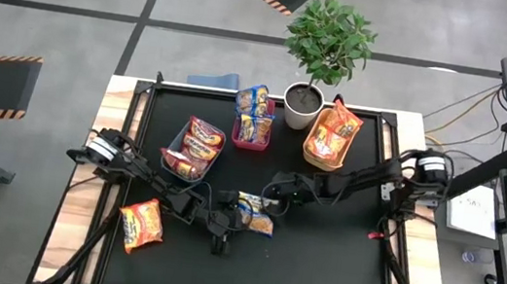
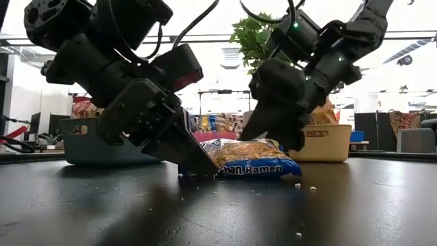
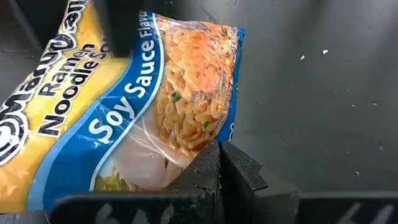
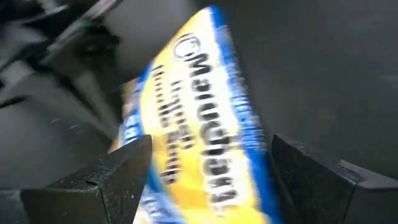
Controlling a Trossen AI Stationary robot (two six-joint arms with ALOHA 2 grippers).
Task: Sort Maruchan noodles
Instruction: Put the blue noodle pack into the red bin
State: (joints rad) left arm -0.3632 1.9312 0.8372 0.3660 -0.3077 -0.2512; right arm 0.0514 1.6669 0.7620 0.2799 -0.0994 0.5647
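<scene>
A: Item one, blue-yellow soy sauce ramen packet (image 1: 255, 214)?
B: Flat on the black bench (image 1: 315, 268), centre, slightly near side.
A: Left hand (image 1: 226, 221)?
B: Clenched, tip at the packet's left corner; pinching the wrapper or not, I cannot tell.
A: Right hand (image 1: 271, 198)?
B: Released, fingers spread wide over the packet's far-right end.
A: Other stock?
B: Orange packet (image 1: 141, 224) loose near-left; teal bin (image 1: 196, 147), red bin (image 1: 252, 127), cream bin (image 1: 331, 137) along the far side, packets inside.

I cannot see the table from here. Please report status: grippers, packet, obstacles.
Left gripper shut, pinching corner of blue-yellow packet at mat centre. Right gripper open, straddling same packet. Orange packet lies apart; nothing blocking.
</scene>
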